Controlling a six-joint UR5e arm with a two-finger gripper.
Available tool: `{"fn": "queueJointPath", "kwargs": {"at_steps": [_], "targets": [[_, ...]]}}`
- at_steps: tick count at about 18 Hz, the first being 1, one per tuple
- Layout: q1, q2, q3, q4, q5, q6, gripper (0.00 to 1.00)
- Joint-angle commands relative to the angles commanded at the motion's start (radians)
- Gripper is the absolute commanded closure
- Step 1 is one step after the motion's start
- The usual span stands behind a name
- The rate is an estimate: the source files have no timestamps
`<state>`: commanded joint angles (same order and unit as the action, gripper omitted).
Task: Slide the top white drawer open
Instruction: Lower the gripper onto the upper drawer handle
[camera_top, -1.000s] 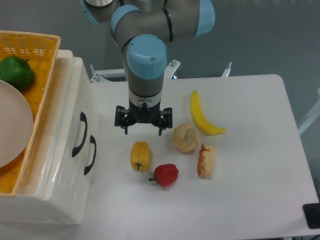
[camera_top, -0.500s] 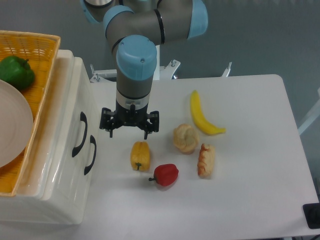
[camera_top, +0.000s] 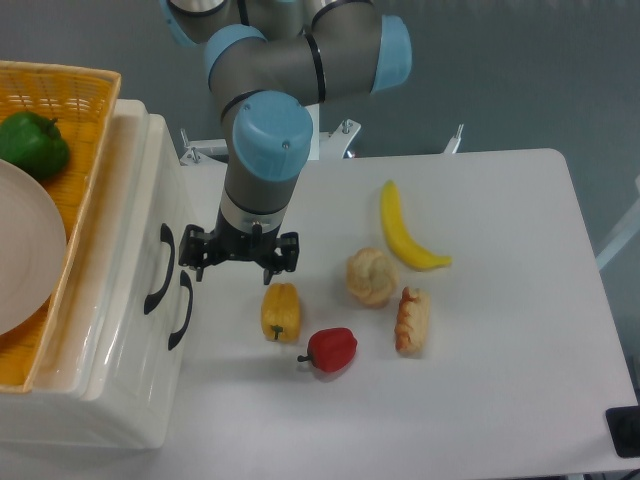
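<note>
The cream-white cabinet (camera_top: 120, 330) stands at the table's left edge with its front facing right. Its top white drawer (camera_top: 150, 220) is closed, with a black curved handle (camera_top: 160, 268). The lower drawer's handle (camera_top: 182, 310) sits just right of and below it in the picture. My gripper (camera_top: 236, 266) points down over the table just right of the top handle, apart from it. It is open with nothing between its fingers, and the left fingertip (camera_top: 197, 270) is closest to the handle.
A yellow wicker basket (camera_top: 70, 95) on the cabinet holds a green pepper (camera_top: 32, 145) and a white plate (camera_top: 25, 250). On the table lie a yellow pepper (camera_top: 281, 311), red pepper (camera_top: 332, 349), pastry (camera_top: 371, 276), banana (camera_top: 405, 232) and hot dog (camera_top: 412, 320).
The gripper has moved left toward the cabinet's handles and slightly nearer the camera, staying open. Nothing else has moved.
</note>
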<state>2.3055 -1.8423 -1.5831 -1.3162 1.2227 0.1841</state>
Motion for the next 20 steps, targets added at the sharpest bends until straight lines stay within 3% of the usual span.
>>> {"fn": "queueJointPath", "kwargs": {"at_steps": [9,13,20], "targets": [[0.028,0.003,0.006,-0.008,-0.040,0.002,0.00],[0.045,0.002,0.021,-0.058,-0.071,0.009,0.00],[0.037,0.011,0.029,-0.064,-0.097,0.008,0.00]]}}
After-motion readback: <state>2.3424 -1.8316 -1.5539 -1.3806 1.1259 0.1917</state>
